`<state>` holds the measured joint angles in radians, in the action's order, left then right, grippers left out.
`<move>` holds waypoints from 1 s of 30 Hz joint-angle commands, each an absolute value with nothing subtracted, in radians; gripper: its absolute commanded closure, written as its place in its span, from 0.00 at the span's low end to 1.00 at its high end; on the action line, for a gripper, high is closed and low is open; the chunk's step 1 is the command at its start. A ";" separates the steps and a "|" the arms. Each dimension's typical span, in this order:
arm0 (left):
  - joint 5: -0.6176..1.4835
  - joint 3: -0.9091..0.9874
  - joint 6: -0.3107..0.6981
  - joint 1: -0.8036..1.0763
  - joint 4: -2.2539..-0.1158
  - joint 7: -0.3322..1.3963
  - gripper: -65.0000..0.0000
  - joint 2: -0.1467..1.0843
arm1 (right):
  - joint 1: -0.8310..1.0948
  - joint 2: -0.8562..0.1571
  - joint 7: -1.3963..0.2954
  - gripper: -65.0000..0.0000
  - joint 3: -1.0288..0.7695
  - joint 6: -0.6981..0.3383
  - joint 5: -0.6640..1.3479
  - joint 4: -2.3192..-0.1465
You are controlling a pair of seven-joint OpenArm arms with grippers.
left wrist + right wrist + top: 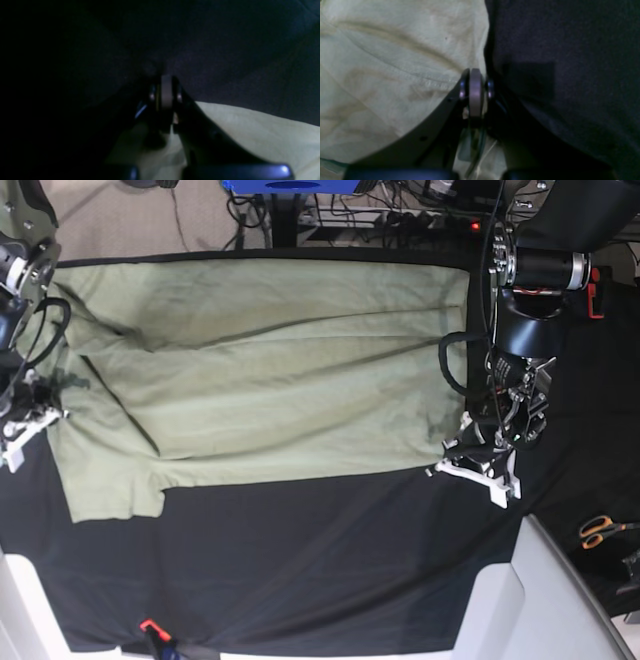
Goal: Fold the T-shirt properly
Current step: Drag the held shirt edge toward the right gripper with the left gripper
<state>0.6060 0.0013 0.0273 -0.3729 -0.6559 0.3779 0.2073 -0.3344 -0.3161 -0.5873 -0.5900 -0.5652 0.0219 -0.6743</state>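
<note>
The pale sage-green T-shirt [270, 370] lies spread flat on the black table cloth [300, 560], with one sleeve at the lower left. At the shirt's lower right corner, my left gripper [472, 467] is shut. In the left wrist view its jaws [166, 80] are pressed together with a sliver of the T-shirt [262, 135] between them and the tips over the black table cloth [237, 62]. My right gripper [25, 428] is at the shirt's left edge. In the right wrist view it [475, 72] is shut on the edge of the T-shirt [382, 75], and fabric shows between the fingers.
Orange-handled scissors [603, 530] lie off the cloth at the right. A white table corner [560, 600] juts in at the lower right. A small red clip [150, 627] holds the cloth's front edge. Cables and a blue box [290, 185] sit behind the table.
</note>
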 commanded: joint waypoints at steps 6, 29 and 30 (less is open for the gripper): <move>0.596 0.002 0.004 -0.358 -0.808 0.516 1.00 0.219 | -0.380 -0.335 -0.541 1.00 -0.588 -0.568 0.031 -0.693; 0.596 0.004 0.002 -0.386 -1.020 0.596 1.00 0.217 | -0.463 -0.389 -0.409 1.00 -0.375 -0.567 0.016 -0.748; 0.596 0.004 0.002 -0.387 -1.020 0.596 1.00 0.216 | -0.463 -0.401 -0.397 1.00 -0.375 -0.567 0.016 -0.750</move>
